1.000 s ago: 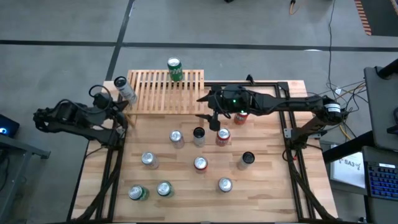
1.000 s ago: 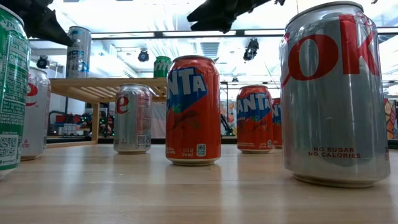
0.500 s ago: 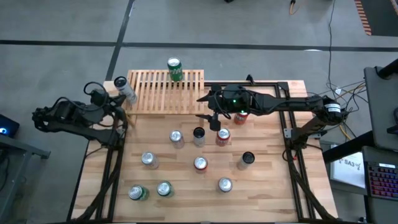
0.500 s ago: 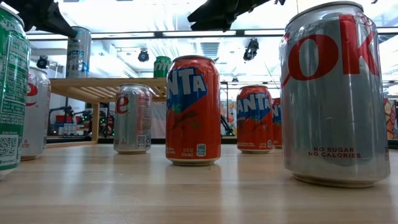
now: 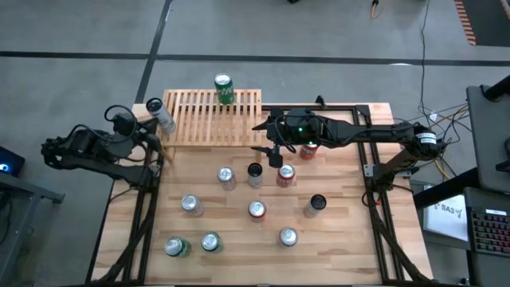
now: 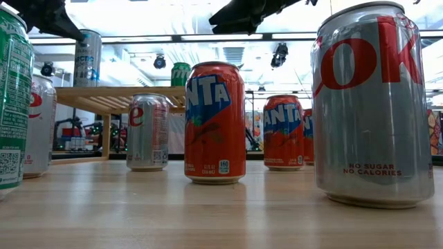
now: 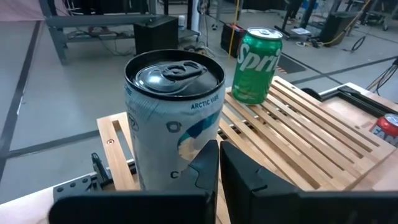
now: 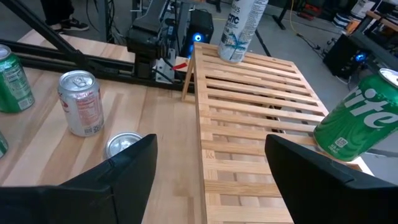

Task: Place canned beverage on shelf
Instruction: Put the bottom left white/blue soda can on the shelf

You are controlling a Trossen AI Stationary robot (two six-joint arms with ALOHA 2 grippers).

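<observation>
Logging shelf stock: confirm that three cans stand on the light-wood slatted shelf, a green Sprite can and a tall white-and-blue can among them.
Not three: the high view shows two cans on the light-wood slatted shelf, the green Sprite can and the tall white-and-blue can.

One camera looks straight down on my table (image 5: 239, 239); another sits at tabletop level among cans. My wrist cameras both face the shelf (image 8: 249, 118).
</observation>
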